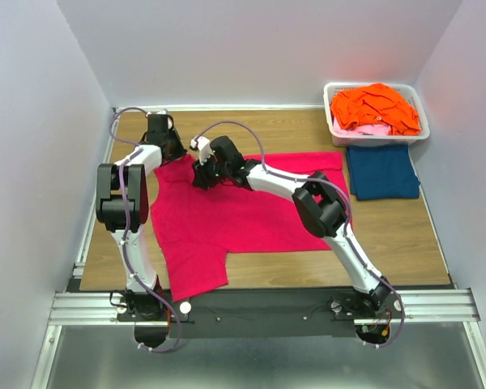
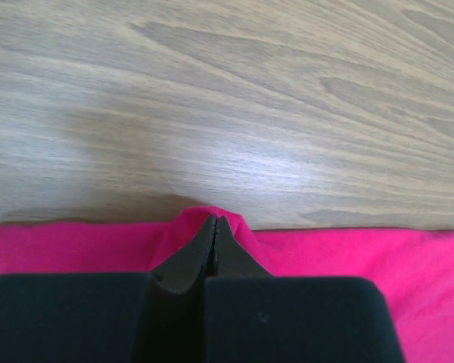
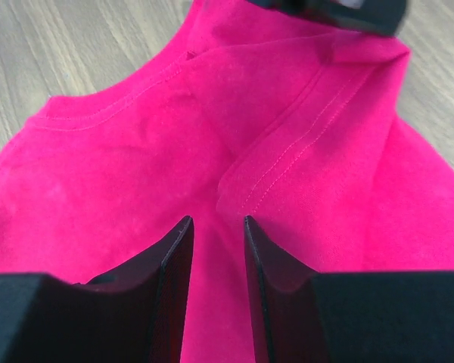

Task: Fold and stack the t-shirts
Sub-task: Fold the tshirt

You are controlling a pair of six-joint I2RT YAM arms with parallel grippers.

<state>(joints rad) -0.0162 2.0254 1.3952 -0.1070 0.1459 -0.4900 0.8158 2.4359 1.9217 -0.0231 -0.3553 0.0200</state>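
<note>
A bright magenta-pink t-shirt lies spread flat on the wooden table. My left gripper is at the shirt's far left corner. In the left wrist view its jaws are shut on a raised fold of the shirt's edge. My right gripper hovers low over the shirt beside the collar. In the right wrist view it is slightly open and empty over a sleeve seam. A dark blue t-shirt lies folded at the right.
A white plastic basket stands at the back right, holding an orange t-shirt and a bit of pale pink cloth. Grey walls close in the table on three sides. Bare wood lies beyond the shirt's edge.
</note>
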